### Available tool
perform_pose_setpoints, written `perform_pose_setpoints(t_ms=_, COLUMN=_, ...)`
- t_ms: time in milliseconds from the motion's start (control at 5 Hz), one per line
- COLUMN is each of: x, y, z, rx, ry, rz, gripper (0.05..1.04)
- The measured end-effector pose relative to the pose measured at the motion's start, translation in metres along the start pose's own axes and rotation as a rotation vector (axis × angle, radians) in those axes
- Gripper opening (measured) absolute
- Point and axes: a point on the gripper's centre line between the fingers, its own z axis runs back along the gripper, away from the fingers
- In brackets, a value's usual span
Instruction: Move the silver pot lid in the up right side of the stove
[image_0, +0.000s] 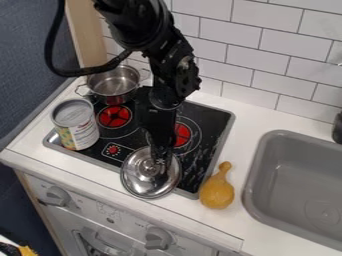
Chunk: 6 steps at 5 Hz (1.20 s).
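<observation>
The stove (220, 120) is my biggest landmark, one black hob across the middle of the frame, with two large red burner centres; its upper right part is where I want the lid. One grey sink (300, 175) lies at the right. My one black arm (170, 62) hangs from the top edge, its claw (160, 162) lowered onto the lid just below centre, I judge to take it by the knob. How far open the claw is, or whether it has hold of anything, I cannot tell.

One silver pot (115, 95) sits upright at upper left, probably set back as cookware on a rear burner. One can (77, 127) stands in front of it, at left. The one silver lid (137, 182) lies over the hob's near edge, perhaps put there to be easy to reach. One yellow gourd-shaped thing (217, 192) lies right of it on the counter, and two large knobs (158, 238) show lower left.
</observation>
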Motion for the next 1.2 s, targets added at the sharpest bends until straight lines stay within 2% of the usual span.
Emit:
perform_pose_setpoints(t_ms=400, x=0.005, y=0.012, z=-0.013, rx=0.04, ry=-0.005, rz=0.0, gripper=1.0)
perform_pose_setpoints(t_ms=600, x=0.013, y=0.018, z=-0.025, rx=0.059, ry=-0.034, rz=-0.002, gripper=1.0)
perform_pose_setpoints(t_ms=1000, x=0.018, y=0.015, z=-0.037, rx=0.087, ry=-0.039, rz=0.035, gripper=0.968)
perform_pose_setpoints(t_ms=1200, x=0.019, y=0.015, z=-0.037, rx=0.086, ry=-0.041, rz=0.052, gripper=0.711)
